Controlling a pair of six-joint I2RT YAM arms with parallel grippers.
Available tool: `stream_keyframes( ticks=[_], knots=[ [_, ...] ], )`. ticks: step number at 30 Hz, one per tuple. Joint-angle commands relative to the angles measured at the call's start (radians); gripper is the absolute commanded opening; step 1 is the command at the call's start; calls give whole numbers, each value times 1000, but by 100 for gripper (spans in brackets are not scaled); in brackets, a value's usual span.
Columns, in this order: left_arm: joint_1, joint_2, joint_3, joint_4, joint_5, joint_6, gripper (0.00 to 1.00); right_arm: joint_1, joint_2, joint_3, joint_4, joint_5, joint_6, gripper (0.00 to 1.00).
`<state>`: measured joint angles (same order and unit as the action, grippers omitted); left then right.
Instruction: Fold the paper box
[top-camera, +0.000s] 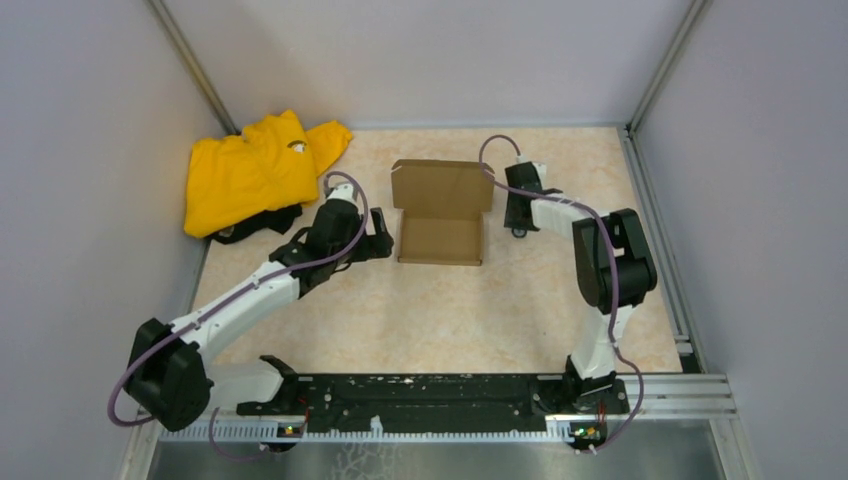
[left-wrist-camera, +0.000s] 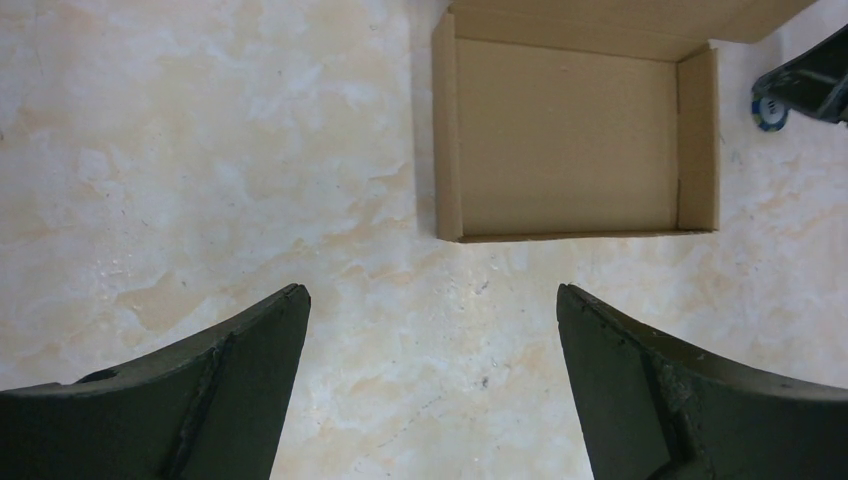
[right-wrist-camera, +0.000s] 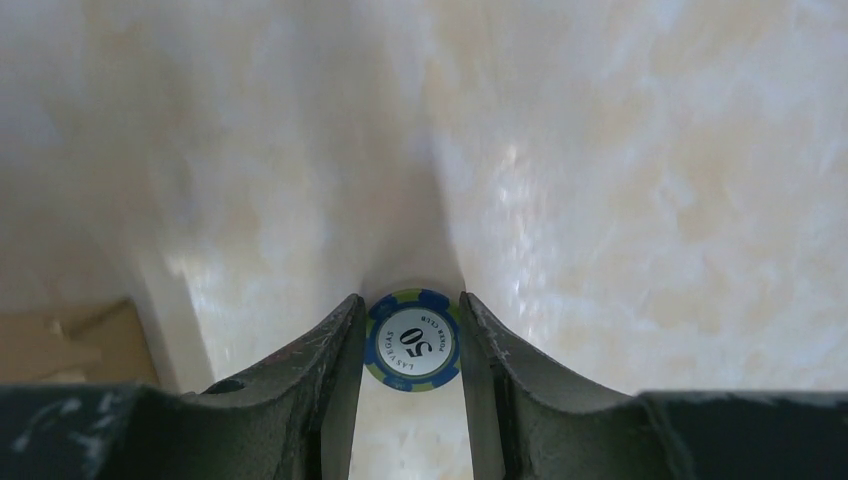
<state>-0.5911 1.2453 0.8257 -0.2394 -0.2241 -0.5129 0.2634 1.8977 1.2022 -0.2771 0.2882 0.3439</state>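
The paper box (top-camera: 440, 238) lies in the middle of the table as a brown tray with its side walls up and its lid (top-camera: 442, 188) standing at the far side. The left wrist view shows the same paper box (left-wrist-camera: 570, 140) from above, with nothing inside it. My left gripper (top-camera: 385, 240) hovers just left of the box; its jaws (left-wrist-camera: 430, 290) are open wide over bare table. My right gripper (top-camera: 518, 228) stands right of the box. Its jaws (right-wrist-camera: 412, 297) are shut on a blue and green poker chip (right-wrist-camera: 412, 340) marked 50.
A yellow garment (top-camera: 255, 170) lies bunched at the back left, with something dark (top-camera: 265, 222) under its near edge. Grey walls close in the table on three sides. A black rail (top-camera: 430, 395) runs along the near edge.
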Motion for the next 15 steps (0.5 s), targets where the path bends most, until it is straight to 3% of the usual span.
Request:
stream_keyframes(
  ticks=[1, 15],
  knots=[
    [-36, -71, -32, -33, -2, -40, 99, 60, -133, -127, -27, 15, 58, 38],
    [-160, -176, -192, 43, 96, -76, 99, 219, -419, -397, -43, 35, 160, 38]
  ],
)
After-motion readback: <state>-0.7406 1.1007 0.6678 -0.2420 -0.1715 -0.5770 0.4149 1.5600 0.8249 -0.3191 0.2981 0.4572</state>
